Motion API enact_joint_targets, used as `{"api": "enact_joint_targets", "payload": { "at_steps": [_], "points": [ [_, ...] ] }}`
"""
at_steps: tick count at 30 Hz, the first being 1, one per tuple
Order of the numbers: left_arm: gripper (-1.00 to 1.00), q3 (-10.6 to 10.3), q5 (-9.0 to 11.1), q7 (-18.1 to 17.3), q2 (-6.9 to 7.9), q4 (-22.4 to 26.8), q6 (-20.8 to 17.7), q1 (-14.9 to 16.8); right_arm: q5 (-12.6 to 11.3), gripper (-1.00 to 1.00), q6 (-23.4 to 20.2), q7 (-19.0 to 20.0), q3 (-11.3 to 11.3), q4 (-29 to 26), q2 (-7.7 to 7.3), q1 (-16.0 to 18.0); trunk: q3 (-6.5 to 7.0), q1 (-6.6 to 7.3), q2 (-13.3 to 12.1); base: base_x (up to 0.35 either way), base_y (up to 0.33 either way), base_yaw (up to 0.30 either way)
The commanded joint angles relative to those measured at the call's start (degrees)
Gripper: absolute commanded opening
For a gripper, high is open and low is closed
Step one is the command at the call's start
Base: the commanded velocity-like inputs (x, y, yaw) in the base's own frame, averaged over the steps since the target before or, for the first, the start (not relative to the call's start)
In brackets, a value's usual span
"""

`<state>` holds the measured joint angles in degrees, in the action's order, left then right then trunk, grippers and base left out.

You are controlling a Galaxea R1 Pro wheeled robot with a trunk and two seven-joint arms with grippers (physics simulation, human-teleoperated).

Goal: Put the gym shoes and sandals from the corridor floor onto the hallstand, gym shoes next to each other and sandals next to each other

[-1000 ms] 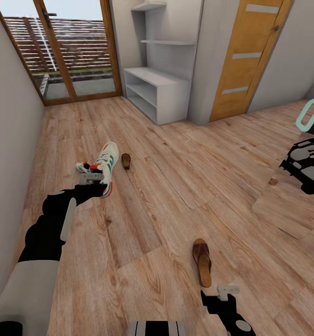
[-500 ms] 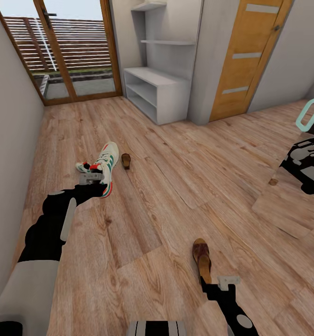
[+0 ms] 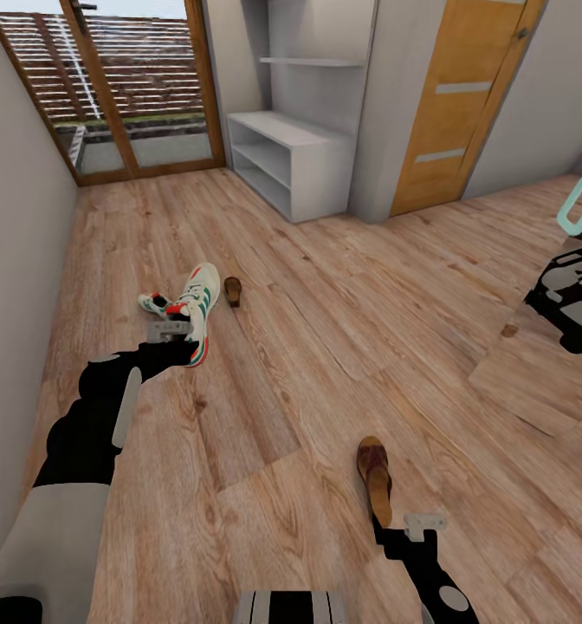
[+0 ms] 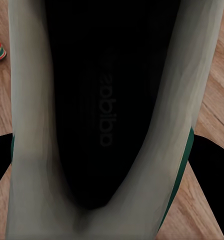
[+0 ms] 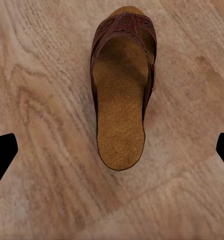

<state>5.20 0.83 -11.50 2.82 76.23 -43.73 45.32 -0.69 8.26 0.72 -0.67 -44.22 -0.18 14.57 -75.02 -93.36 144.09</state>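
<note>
The wood-plank corridor floor [image 3: 326, 347] runs to the far white hallstand [image 3: 295, 160], whose top and shelves are bare. The left pincer [image 3: 171, 331] is clamped on a gym shoe [image 3: 197, 310], lifted; the second gym shoe [image 3: 155, 303] lies just left of it. One sandal [image 3: 232, 290] lies just right of them. The right pincer [image 3: 417, 526] hangs spread over the near sandal's [image 5: 123, 85] heel.

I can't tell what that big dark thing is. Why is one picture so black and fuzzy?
Left wrist view: the camera sits right against the gym shoe, so its dark inside looks black and blurry. Right wrist view: the sandal is lit evenly and sharp. Head view: walls and floor lean, stretched.
</note>
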Motion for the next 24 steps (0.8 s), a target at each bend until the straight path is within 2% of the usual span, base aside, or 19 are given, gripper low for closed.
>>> {"api": "enact_joint_targets", "payload": {
  "at_steps": [1,10,24],
  "points": [
    [-1.0,0.0,0.1,-0.2,-0.01,0.1,-0.3,0.0,-0.1,1.0,0.2,0.1,0.0,0.1,0.0,0.0,-0.05,0.01,0.0,0.0,0.0,0.0],
    [-1.0,0.0,0.0,-0.2,-0.01,0.1,-0.3,0.0,-0.1,1.0,0.2,0.1,-0.1,0.3,0.01,0.0,-0.07,0.01,0.0,0.0,0.0,0.0],
    [-1.0,0.0,0.0,-0.2,-0.07,0.1,-0.3,0.0,-0.1,1.0,0.2,0.1,-0.2,0.2,0.05,0.0,-4.07,-0.35,0.2,0.0,0.0,0.107]
  ]
}}
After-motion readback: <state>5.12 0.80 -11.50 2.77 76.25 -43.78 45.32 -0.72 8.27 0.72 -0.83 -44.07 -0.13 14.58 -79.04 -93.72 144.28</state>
